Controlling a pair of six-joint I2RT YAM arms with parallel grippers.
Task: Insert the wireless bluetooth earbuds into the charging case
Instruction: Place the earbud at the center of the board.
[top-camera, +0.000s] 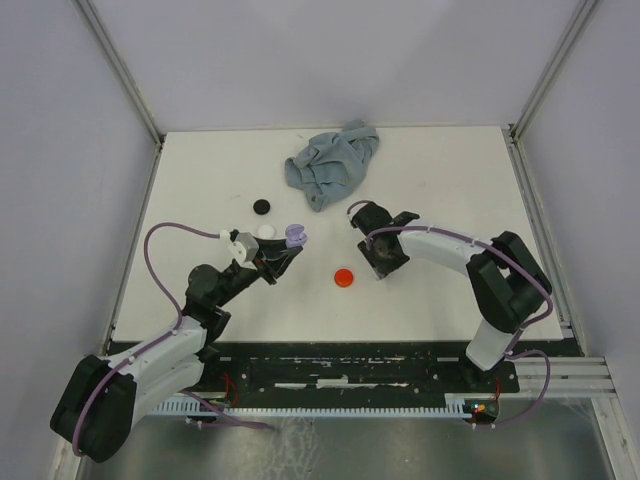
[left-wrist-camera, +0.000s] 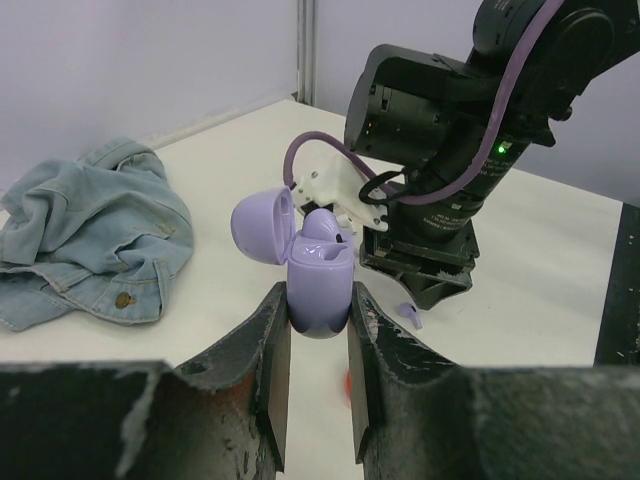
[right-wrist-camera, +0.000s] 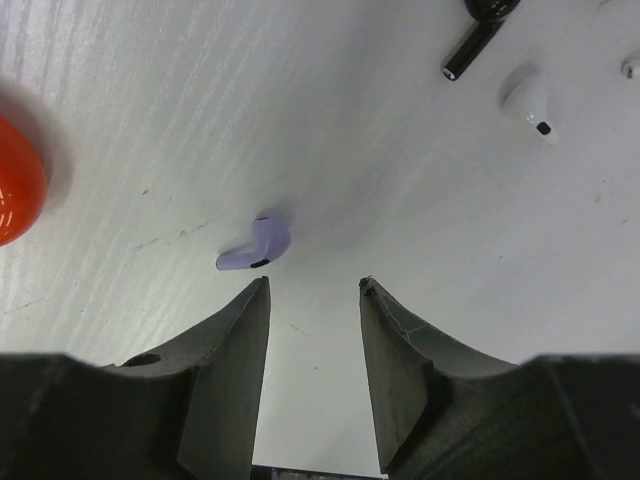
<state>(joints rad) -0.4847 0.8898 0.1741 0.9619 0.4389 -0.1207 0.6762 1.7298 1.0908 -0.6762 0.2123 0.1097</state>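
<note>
My left gripper (left-wrist-camera: 318, 305) is shut on the lilac charging case (left-wrist-camera: 320, 275), held upright with its lid (left-wrist-camera: 262, 225) swung open. A rounded lilac piece shows in the case's top. From above, the case (top-camera: 296, 235) sits at the tip of my left gripper (top-camera: 285, 255). A lilac earbud (right-wrist-camera: 256, 245) lies on the table just past the left fingertip of my right gripper (right-wrist-camera: 315, 285), which is open and holds nothing. The same earbud (left-wrist-camera: 413, 315) lies beside the right gripper (top-camera: 385, 265). A black earbud (right-wrist-camera: 475, 30) and a white earbud (right-wrist-camera: 528, 103) lie farther off.
A red disc (top-camera: 344, 277) lies between the two grippers, also seen as the red disc (right-wrist-camera: 15, 185) at the left of the right wrist view. A black disc (top-camera: 262, 207) and a white disc (top-camera: 266, 231) lie near the case. A crumpled blue cloth (top-camera: 332, 165) lies at the back.
</note>
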